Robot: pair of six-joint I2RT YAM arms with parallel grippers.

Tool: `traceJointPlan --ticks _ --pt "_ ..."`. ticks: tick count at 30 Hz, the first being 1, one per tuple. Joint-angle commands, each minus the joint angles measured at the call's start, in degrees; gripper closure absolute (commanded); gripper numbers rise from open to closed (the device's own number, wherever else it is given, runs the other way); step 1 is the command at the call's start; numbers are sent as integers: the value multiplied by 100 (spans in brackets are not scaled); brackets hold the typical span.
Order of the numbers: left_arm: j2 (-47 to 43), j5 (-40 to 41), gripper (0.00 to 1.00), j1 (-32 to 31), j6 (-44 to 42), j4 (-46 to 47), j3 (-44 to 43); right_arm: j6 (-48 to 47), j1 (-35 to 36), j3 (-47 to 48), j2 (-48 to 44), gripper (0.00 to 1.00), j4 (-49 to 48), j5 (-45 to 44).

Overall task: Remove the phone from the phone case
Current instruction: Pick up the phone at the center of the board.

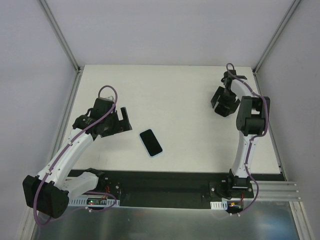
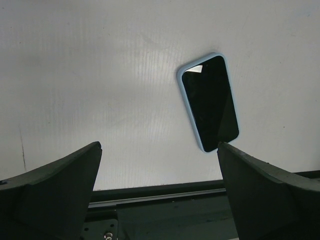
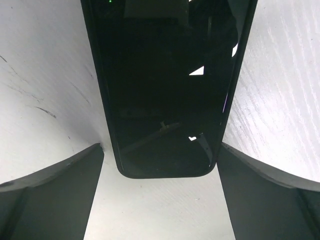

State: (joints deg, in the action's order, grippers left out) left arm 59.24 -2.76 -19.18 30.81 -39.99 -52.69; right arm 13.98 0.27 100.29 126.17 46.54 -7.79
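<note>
A light-blue phone case [image 1: 151, 142] with a glossy black face lies flat in the middle of the table; it also shows in the left wrist view [image 2: 209, 102]. That black face is a phone's screen. My left gripper [image 1: 121, 120] is open and empty, left of the case and above the table [image 2: 157, 147]. My right gripper [image 1: 223, 103] is open at the far right. In the right wrist view a bare black glossy phone [image 3: 165, 85] lies flat, its near end between the open fingers [image 3: 160, 146]. That phone is hidden under the gripper in the top view.
The white table [image 1: 175, 95] is bounded by a black strip [image 1: 165, 182] along its near edge, also visible in the left wrist view [image 2: 160, 195]. Grey walls and metal corner posts [image 1: 60, 35] stand behind and at both sides.
</note>
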Motion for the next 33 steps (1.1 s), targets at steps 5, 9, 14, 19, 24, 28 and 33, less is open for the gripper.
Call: traceJointPlan --ticks 5,9,14,19,24,28,33 --pt "-132 -224 1 -51 48 -106 -163 88 -114 -378 22 16 -338 419" --pt "-97 -391 1 -51 83 -97 -321 35 -115 -879 -469 46 -699 471" --pt "192 -681 1 -51 83 61 -593 -97 -45 -1799 -1093 67 -1085 717" --pt "1376 -1981 1 -86 109 175 -1216 -194 437 -2925 -2165 72 -1717 1366" --pt "2073 -2981 1 -139 591 1078 -1437 -176 1123 -3867 -3045 73 -2149 1965" --pt "2793 -3757 1 -147 1137 1914 -1569 -53 1772 -4447 -3511 73 -2588 2579" --pt "3969 -4398 1 -191 1708 2319 -1929 -27 2336 -4448 -3608 73 -2554 3002"
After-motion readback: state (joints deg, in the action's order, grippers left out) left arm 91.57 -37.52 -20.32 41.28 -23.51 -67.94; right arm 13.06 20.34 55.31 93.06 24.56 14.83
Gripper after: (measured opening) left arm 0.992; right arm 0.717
